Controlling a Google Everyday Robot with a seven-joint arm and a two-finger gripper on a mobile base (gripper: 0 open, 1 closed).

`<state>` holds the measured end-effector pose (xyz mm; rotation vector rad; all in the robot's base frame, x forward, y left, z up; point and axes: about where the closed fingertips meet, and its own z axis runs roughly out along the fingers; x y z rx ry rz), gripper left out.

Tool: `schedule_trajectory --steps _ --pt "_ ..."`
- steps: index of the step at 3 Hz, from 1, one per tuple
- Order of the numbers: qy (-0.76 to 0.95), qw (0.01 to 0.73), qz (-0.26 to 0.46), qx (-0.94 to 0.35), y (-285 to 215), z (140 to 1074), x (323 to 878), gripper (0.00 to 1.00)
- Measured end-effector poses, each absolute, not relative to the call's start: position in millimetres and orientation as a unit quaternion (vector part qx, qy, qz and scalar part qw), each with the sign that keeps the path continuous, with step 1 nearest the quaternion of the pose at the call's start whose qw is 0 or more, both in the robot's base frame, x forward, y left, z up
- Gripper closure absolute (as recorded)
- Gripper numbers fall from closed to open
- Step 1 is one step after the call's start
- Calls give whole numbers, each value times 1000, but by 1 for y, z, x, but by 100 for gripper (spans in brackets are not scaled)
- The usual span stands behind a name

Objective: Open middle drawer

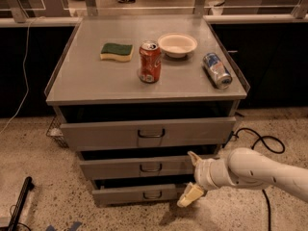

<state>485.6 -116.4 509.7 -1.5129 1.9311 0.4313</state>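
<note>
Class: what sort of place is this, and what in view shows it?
Probably a robotics lab or test area: a grey metal three-drawer cabinet on a speckled stone floor, a trailing black cable, and a white robot arm's claw, open, at the right end of the grey middle drawer.

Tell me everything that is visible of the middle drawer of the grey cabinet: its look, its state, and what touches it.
The middle drawer shows a low, wide front that looks like grey metal, with a small dark loop handle at its centre. It sits level between the top drawer and the bottom drawer, with a dark gap above it. The gripper, open, is at its right end and covers that end. Whether a finger touches the front cannot be told. Nothing holds the handle.
</note>
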Motion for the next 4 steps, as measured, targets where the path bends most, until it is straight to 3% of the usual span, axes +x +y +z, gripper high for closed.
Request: schedule_trajectory --steps 4 --pt "743 316 137 -574 -101 439 532 0"
